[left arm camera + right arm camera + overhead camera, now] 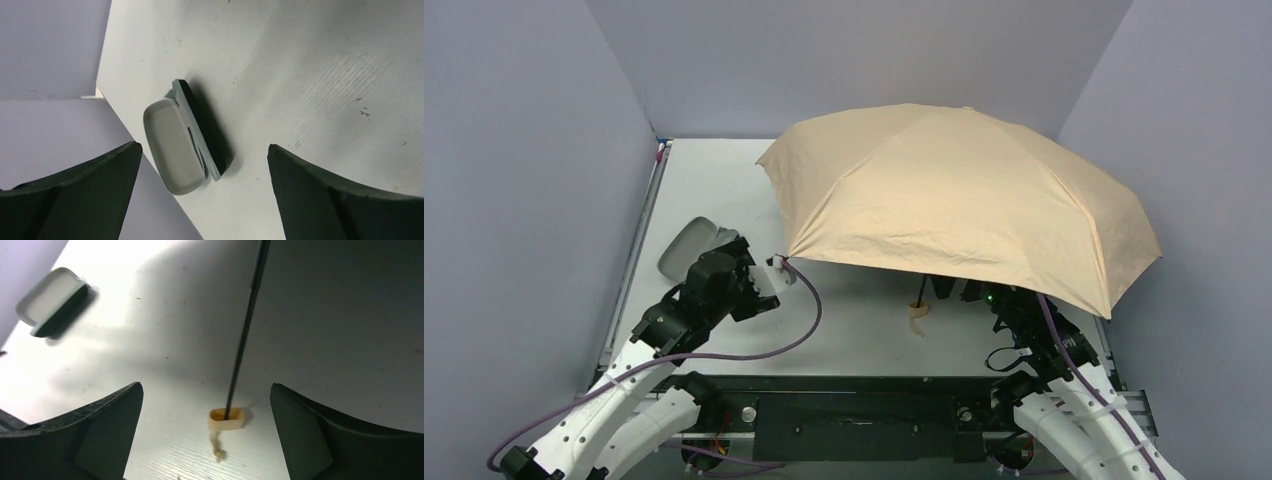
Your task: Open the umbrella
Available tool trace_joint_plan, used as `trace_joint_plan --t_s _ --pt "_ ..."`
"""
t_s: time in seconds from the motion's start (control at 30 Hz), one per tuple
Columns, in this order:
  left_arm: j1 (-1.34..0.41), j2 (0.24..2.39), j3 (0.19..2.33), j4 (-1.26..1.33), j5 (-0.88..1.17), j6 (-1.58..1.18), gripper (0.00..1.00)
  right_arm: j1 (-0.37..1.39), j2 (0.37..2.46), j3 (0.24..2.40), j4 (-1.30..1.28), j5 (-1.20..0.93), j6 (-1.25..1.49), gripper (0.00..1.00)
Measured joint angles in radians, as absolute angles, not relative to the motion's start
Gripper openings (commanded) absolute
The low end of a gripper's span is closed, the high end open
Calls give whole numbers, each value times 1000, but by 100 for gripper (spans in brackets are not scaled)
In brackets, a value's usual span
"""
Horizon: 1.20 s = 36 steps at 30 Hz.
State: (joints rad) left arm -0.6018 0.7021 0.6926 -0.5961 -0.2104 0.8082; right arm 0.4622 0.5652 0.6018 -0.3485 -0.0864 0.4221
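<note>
**Clearing the tools from a spread umbrella without tipping it**

The umbrella (954, 200) stood with its peach-tan canopy fully spread over the right half of the tabletop (714, 190). The opening itself looked done, so the step in hand was judged to be a clean retreat. Its small tan handle (226, 420) rested on the tabletop, and the thin black shaft (247, 325) rose from it at a slant. Whether the canopy's rim touched anything on the far or right side could not be told.

The right tool (206, 385) was released, its 2 fingers wide apart and gripping nothing. In the right wrist view the handle and shaft lay ahead of it, roughly centred in the gap between the fingers but apart from both. From above, that tool sat tucked under the near edge of the canopy. Doing this well would call for drawing it straight back and low, with both fingers off the shaft and the wrist clear of the canopy's underside. The umbrella appeared to balance on little more than its handle, and a nudge could roll it.

The left tool (759, 282) was also released and empty, well to the left of the handle and just beside the canopy's near-left rim. It hovered over a small grey open case, which played no part in the task. Any lift there should avoid that rim.
</note>
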Motion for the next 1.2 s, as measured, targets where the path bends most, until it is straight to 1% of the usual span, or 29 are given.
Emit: trace_joint_plan --t_s 0.1,0.3,0.5,0.67,0.83,1.2 --pt "-539 734 762 -652 -204 725 97 440 566 659 -429 -86 325 94" --pt "-414 844 875 -768 -199 609 97 424 564 701 -545 -75 123 94" --pt "-352 896 878 -867 -221 533 97 418 558 707 -641 14 -128 95" --pt "-284 876 867 -865 -268 470 97 418 467 662 -683 89 -297 95" --pt "-219 815 814 -822 -327 418 97 418 309 606 -727 157 -396 96" --pt "-207 502 554 -671 -450 427 97 405 121 556 -756 326 -453 96"
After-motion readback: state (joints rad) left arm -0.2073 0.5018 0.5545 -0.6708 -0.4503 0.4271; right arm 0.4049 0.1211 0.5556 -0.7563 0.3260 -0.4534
